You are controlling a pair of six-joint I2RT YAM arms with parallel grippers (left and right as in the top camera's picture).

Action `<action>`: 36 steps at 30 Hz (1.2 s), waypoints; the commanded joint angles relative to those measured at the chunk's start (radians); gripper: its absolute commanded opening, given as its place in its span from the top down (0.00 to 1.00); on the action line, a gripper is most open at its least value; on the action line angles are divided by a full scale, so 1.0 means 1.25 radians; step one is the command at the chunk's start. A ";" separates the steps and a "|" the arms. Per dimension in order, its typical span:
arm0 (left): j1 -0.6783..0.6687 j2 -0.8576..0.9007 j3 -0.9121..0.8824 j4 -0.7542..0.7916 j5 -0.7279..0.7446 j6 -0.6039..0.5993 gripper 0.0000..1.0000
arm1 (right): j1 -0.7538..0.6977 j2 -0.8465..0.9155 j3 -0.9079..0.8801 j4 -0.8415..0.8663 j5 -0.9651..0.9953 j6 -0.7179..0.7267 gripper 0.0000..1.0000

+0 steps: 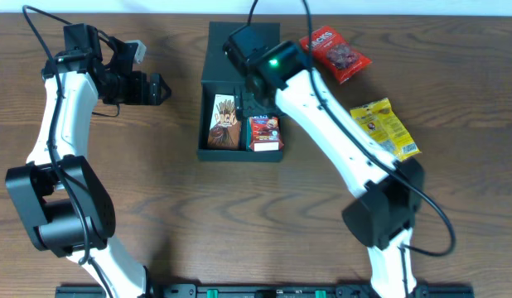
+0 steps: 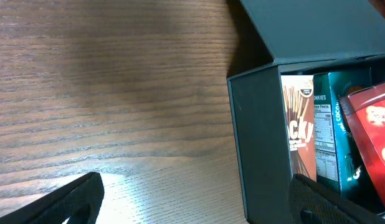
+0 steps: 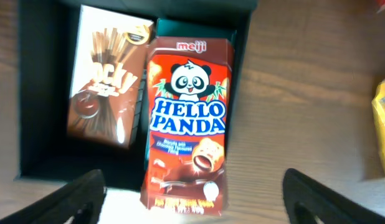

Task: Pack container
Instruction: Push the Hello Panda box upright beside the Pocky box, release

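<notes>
Right fingers (image 3: 80, 196) hang spread wide over a Hello Panda box (image 3: 189, 118) lying in the container (image 1: 205, 116), mid-bench, beside a Pocky box (image 3: 105, 81). Left fingers (image 2: 74, 202) wait open and empty to its left. Placing looks done; the next move likely calls for closing the right fingers again down by the Hello Panda box.

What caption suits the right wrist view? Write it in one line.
Right gripper, open, above a Hello Panda box lying in the container beside a Pocky box.
</notes>
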 commanded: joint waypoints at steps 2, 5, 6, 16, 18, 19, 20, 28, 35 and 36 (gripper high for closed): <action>0.002 -0.019 0.023 -0.001 -0.005 -0.006 0.05 | -0.006 -0.004 0.002 -0.007 0.015 -0.043 0.01; 0.002 -0.019 0.023 -0.003 -0.005 -0.007 0.05 | -0.006 -0.001 0.002 -0.012 0.010 -0.050 0.04; 0.002 -0.019 0.023 -0.004 -0.005 -0.007 0.04 | -0.006 -0.001 0.002 -0.016 0.005 -0.059 0.10; 0.003 -0.019 0.023 -0.003 -0.005 -0.006 0.05 | 0.009 -0.003 -0.031 -0.143 -0.099 -0.212 0.99; 0.003 -0.019 0.023 -0.003 -0.005 -0.006 0.04 | 0.011 -0.003 -0.075 -0.124 -0.099 -0.222 0.98; 0.003 -0.019 0.023 -0.003 -0.005 -0.006 0.05 | 0.012 -0.003 -0.100 -0.113 -0.099 -0.224 0.98; 0.003 -0.019 0.023 -0.004 -0.005 -0.006 0.05 | 0.012 -0.003 -0.123 -0.103 -0.103 -0.224 0.99; 0.003 -0.019 0.023 0.000 -0.005 -0.006 0.05 | 0.014 -0.003 -0.234 0.019 -0.153 -0.255 0.98; 0.003 -0.019 0.023 0.000 -0.005 -0.006 0.05 | 0.008 -0.007 -0.264 0.057 -0.137 -0.253 0.99; 0.003 -0.019 0.023 0.000 -0.005 -0.006 0.04 | 0.008 -0.011 -0.264 0.053 -0.137 -0.253 0.98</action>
